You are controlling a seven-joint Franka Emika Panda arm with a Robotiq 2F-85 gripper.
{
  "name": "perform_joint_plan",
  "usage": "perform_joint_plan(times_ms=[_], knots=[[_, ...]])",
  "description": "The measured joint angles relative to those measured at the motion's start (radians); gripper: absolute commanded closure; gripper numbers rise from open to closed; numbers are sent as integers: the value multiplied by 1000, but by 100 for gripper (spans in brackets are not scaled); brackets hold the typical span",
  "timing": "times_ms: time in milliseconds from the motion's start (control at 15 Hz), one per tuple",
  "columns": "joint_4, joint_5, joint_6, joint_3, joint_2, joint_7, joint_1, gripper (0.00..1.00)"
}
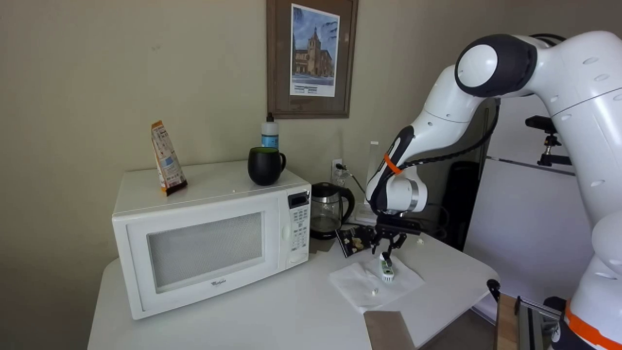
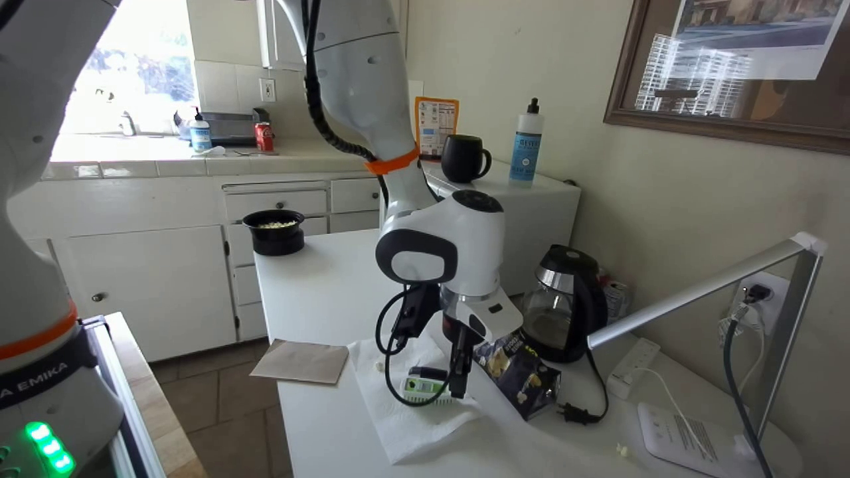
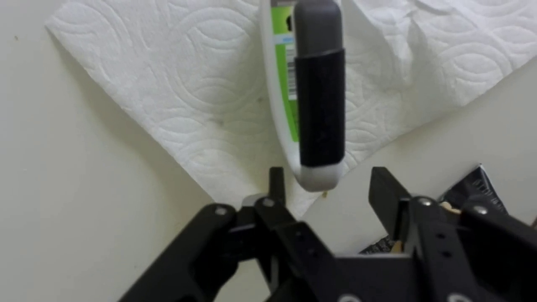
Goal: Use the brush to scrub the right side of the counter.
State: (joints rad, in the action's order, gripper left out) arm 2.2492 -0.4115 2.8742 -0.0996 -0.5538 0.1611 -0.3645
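Hand [image 3: 327, 176] has its fingers spread, holding nothing. Brush [image 3: 312, 98] lies on the paper towel [image 3: 209, 88] on the table [image 3: 105, 201], dark handle up. In the wrist view only its near end shows between the fingertips; can't tell their height. I'd slide along to mid-handle before going lower, one finger either side, then squeeze. Don't go so deep that the towel gets pinched. Mind the black packet [image 2: 521, 375] near the hand. Lift clear, then scrub bristles down, light pressure.
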Motion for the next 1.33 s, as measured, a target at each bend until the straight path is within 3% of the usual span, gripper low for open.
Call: perform_joint_plan(times_ms=[200,267,333,400,600,867,933,1000,1200,1333], knots=[[8,10,-37,-1,23,-5,0,47],[10,10,-47,-1,29,-7,0,54],[11,10,-52,-1,32,-10,0,71],[12,10,-54,-1,34,-11,0,72],[17,10,-54,-1,33,-14,0,93],[21,10,-54,-1,32,-16,0,90],[21,10,-54,-1,32,-17,0,87],[21,10,-54,-1,32,-18,0,77],[21,10,-54,-1,32,-25,0,72],[21,10,-54,-1,32,-26,0,77]])
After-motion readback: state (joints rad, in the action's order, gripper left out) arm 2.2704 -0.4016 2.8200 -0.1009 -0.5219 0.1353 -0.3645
